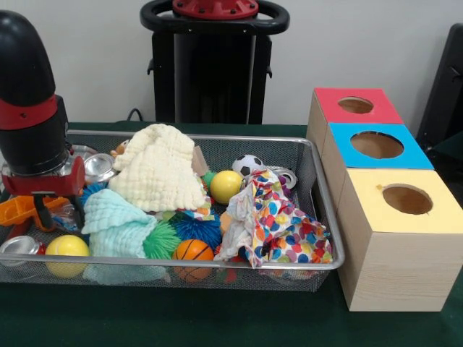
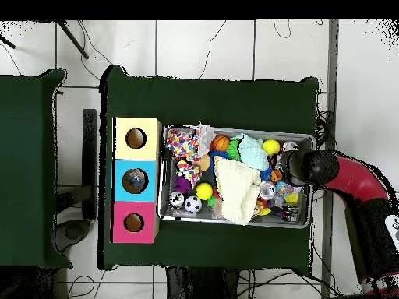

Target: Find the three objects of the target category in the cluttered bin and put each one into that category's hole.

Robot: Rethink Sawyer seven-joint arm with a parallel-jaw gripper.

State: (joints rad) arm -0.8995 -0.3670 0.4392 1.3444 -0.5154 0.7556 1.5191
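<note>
The bin (image 1: pixel 318 170) holds balls, cloths and tins; the hand (image 1: pixel 45 210) hangs over its end, grip unclear.

A wire bin (image 2: pixel 304 222) of toys and cloths sits on the green table (image 2: pixel 210 97); yellow (image 2: pixel 135 138), blue (image 2: pixel 135 181) and red (image 2: pixel 133 223) boxes line its left side, and the red-black arm (image 2: pixel 351 177) reaches over its right end

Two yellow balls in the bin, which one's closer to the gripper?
The yellow ball at the bin's front corner, beside the gripper. The other yellow ball sits mid-bin by the soccer ball.
</note>
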